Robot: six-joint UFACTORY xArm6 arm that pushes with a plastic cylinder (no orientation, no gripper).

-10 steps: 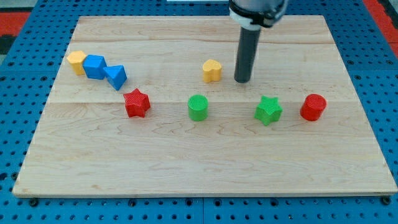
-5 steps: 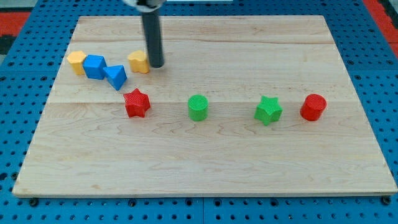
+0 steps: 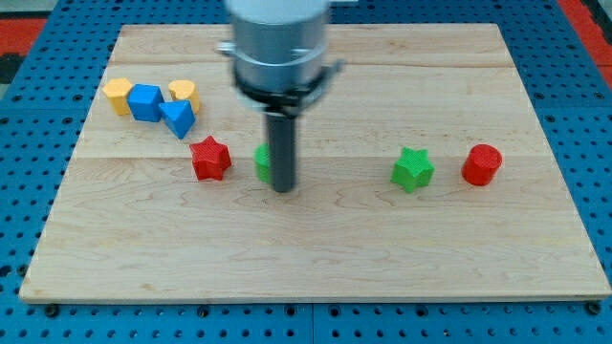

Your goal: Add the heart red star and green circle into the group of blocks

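A: Item, step in hand: green circle (image 3: pixel 262 161) goes to the group. Where is it?

B: Just right of the red star (image 3: pixel 210 158), apart from it. My tip (image 3: pixel 282 188) touches the circle's right side. No jaws on this rod, so no open or closed state to give.

A: Heart?

B: Yellow heart (image 3: pixel 182 93), above the red star, beside the blue triangle (image 3: pixel 178 118), blue cube (image 3: pixel 145 101) and yellow block (image 3: pixel 118 95).

A: Method?

B: Judgement: push leftward, centred, or the circle slips sideways off the rod.

A: Obscured?

B: The rod covers most of the circle; the surface (image 3: pixel 316 258) behind is hidden.
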